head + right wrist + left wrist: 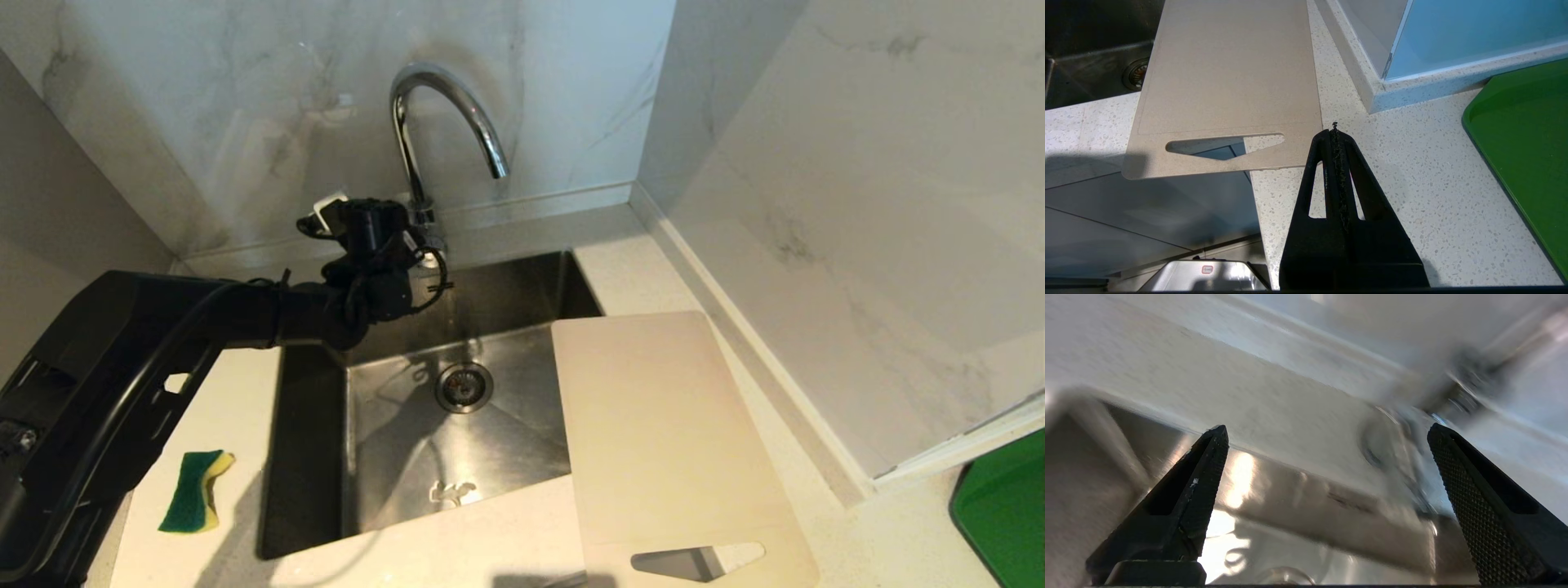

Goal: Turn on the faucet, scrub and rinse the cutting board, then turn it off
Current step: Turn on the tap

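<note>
The chrome gooseneck faucet point(445, 122) rises behind the steel sink point(392, 433); no water runs from its spout. My left gripper point(416, 249) reaches over the sink's back left corner to the faucet's base. In the left wrist view that gripper point(1327, 433) is open, its fingers wide apart, with the blurred faucet base point(1392, 445) near one fingertip. The beige cutting board point(669, 441) lies flat on the counter right of the sink, overlapping the sink's edge, handle cutout toward me. My right gripper point(1335, 130) is shut, hovering over the counter beside the cutting board point(1229, 77).
A green-and-yellow sponge point(196, 490) lies on the counter left of the sink. A green tray point(1004, 506) sits at the far right. Marble walls close in behind and to the right. The drain point(463, 386) is in the sink's middle.
</note>
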